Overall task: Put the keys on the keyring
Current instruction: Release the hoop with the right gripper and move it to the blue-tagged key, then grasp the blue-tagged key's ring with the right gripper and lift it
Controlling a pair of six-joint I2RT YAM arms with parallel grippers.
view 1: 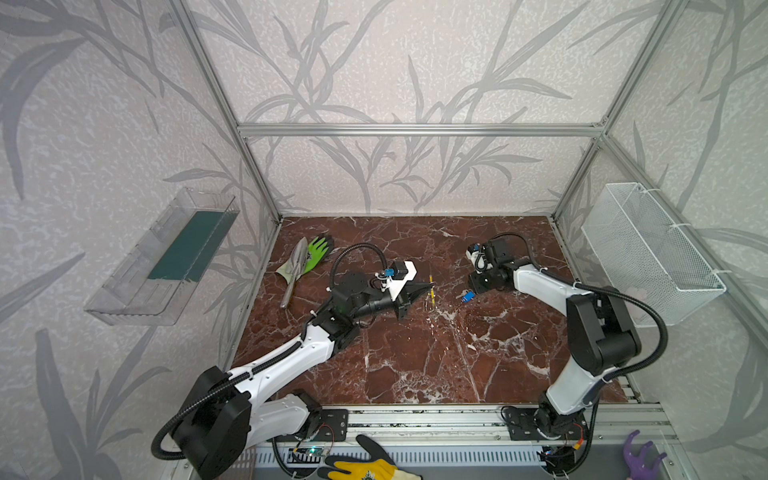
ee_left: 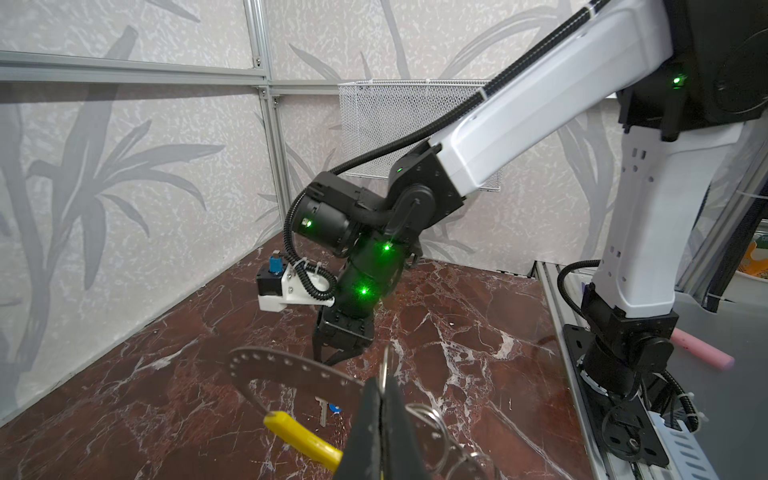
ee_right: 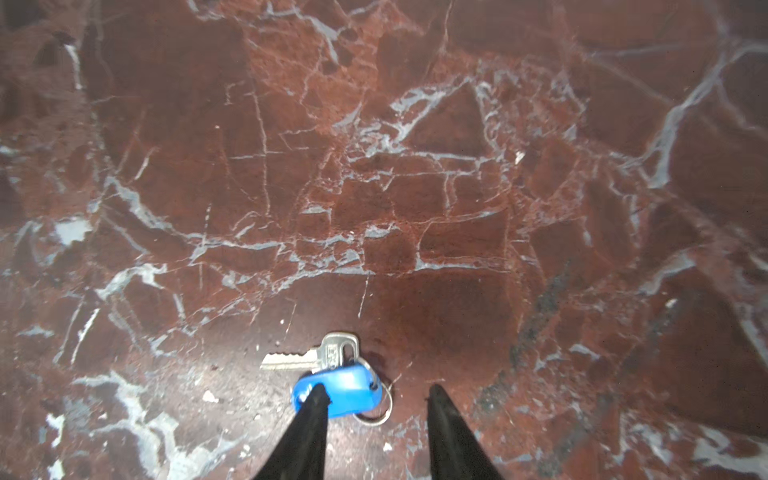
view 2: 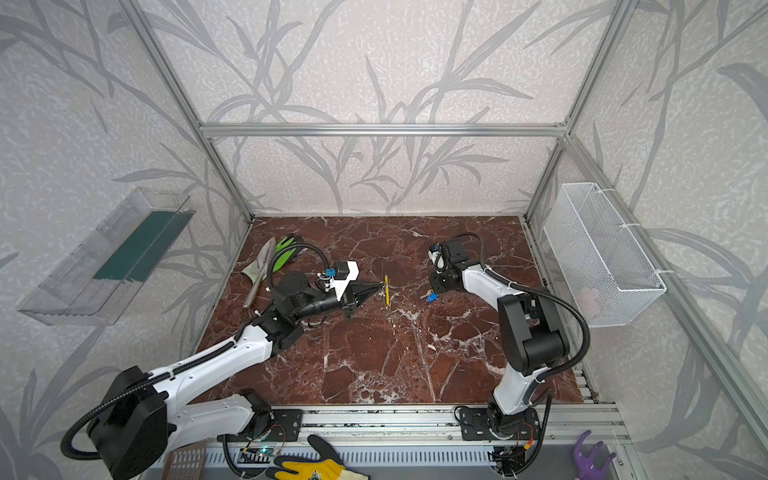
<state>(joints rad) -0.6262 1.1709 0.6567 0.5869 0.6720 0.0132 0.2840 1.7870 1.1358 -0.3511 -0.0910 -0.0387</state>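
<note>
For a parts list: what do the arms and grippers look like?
Left arm and right arm match: white shells on the links, black joints and bases. A black ribbed cable loops along each. Small green lights glow on the right arm's joints. Each wrist carries a white bracket with a black camera. The fingers are black and taper to points.

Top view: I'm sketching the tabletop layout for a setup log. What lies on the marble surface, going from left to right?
trowel → blue-tagged key. The green glove under the trowel overlaps it, so it has no clear place in the order.
</note>
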